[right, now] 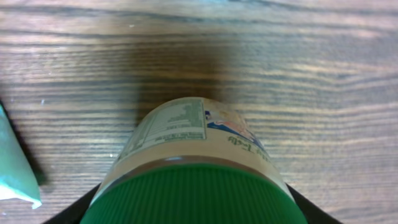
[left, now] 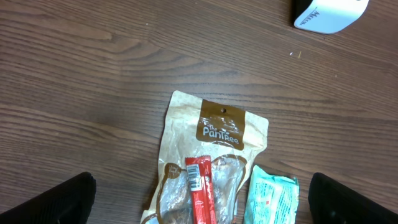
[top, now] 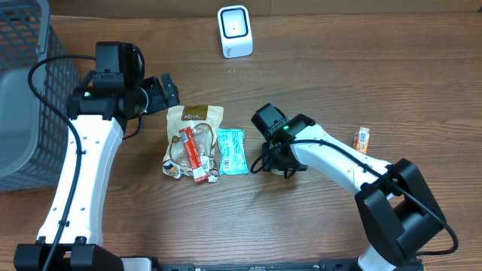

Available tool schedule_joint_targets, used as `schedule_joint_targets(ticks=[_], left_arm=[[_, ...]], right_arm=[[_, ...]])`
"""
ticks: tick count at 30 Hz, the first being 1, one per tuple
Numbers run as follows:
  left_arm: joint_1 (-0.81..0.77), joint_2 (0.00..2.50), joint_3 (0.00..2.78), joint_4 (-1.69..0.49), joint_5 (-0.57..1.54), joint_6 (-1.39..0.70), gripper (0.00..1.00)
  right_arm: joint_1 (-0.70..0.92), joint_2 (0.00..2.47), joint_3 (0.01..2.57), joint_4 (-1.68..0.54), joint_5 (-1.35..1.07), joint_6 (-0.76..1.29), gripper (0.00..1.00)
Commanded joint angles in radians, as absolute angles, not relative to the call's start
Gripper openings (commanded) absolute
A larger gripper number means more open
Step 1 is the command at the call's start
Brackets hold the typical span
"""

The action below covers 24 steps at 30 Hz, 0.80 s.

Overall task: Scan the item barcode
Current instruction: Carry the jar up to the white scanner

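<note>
A jar [right: 186,134] with a printed label and a green ribbed lid [right: 193,193] lies on the wooden table, lid toward the camera. My right gripper [right: 193,210] holds it, one black finger pressed on each side of the lid. From overhead the right gripper [top: 279,153] covers the jar. The white barcode scanner [top: 234,31] stands at the table's far edge and shows in the left wrist view's corner as the scanner [left: 329,14]. My left gripper [top: 167,92] hangs open above the table, its fingers [left: 56,199] wide apart and holding nothing.
A tan snack bag [top: 194,128] lies mid-table with a red stick pack [top: 192,154] on it and a teal packet [top: 232,150] beside it. A small orange packet [top: 362,138] lies to the right. A grey basket [top: 22,90] fills the left edge.
</note>
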<state>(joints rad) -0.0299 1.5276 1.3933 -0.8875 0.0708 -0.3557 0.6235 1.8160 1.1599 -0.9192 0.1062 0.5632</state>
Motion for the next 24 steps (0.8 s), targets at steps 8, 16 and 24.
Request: schedule_joint_targets(ticks=[8, 16, 24], left_arm=[[-0.027, 1.521, 1.401, -0.886, 0.068, -0.329, 1.00], [-0.027, 1.521, 1.401, -0.886, 0.068, -0.329, 1.00], [-0.027, 1.521, 1.401, -0.886, 0.068, -0.329, 1.00]], right_arm=[[0.626, 1.808, 1.209, -0.942, 0.112, 0.495, 0.44], [0.623, 1.801, 1.483, -1.129, 0.145, 0.404, 0.38], [0.489, 1.801, 2.029, -1.430, -0.053, 0.308, 0.31]])
